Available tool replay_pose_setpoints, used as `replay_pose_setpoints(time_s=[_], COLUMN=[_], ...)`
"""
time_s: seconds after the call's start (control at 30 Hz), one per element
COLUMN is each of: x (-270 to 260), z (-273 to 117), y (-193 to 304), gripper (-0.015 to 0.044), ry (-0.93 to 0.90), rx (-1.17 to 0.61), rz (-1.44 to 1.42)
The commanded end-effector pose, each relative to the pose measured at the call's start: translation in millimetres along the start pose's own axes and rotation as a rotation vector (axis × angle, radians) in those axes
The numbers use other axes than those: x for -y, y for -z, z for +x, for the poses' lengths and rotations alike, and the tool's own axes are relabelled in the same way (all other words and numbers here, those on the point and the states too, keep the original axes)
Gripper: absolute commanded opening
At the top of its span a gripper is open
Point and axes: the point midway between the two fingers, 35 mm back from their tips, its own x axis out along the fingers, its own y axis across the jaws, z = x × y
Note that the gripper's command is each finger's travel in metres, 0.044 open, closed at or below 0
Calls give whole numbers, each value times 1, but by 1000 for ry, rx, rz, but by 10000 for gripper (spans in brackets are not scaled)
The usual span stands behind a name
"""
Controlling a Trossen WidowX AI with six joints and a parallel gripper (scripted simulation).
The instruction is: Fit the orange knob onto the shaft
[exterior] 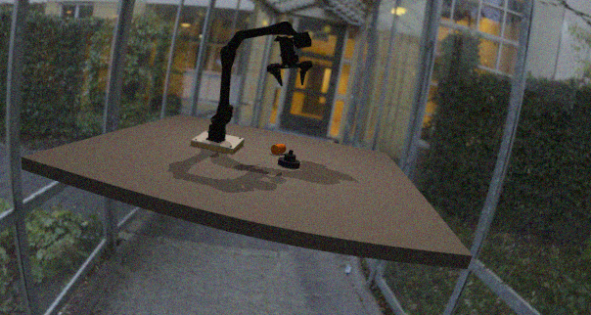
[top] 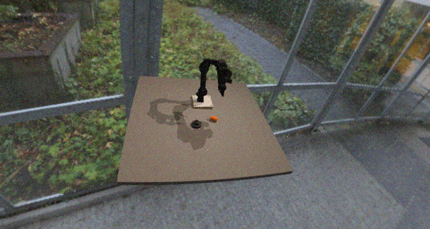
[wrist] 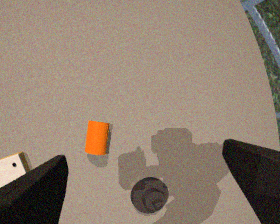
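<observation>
The orange knob (top: 213, 119) (exterior: 278, 149) (wrist: 97, 138) lies on its side on the table, between the arm's base and the pedestal. The round dark pedestal (top: 196, 126) (exterior: 289, 164) (wrist: 137, 196) stands close beside it, with the dark shaft (top: 196, 121) (exterior: 291, 154) upright on top; the shaft's flat side cannot be made out. My gripper (top: 222, 94) (exterior: 292, 84) (wrist: 148, 157) is wide open and empty, high above the table and pointing down. In the wrist view the knob and the pedestal both show between the fingers, far below them.
The arm's pale base plate (top: 207, 102) (exterior: 234, 143) (wrist: 6, 170) sits on the brown table (top: 235, 154) (exterior: 342, 217) (wrist: 141, 65), behind the knob in the top view. The arm's shadow falls around the pedestal. The table's edge shows at the right of the wrist view.
</observation>
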Motion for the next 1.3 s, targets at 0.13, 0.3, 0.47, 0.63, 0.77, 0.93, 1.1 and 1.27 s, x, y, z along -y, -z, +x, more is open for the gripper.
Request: replay_pose_setpoints(time_s=[0.13,0.3,0.47,0.63,0.77,0.93,1.1,1.27], x=[-1,-23,-41,-43,-46,-47,-48,-50], z=[90,168,203,214,226,230,238,245], y=[12,38,55,59,62,63,65,68], gripper=[440,440,440,440,440,440,440,440], ry=[-87,-155,-184,-184,-184,-184,-184,-184], rx=[-131,-256,-322,-322,-322,-322,-322,-323], rz=[114,207,250,250,250,250,250,250])
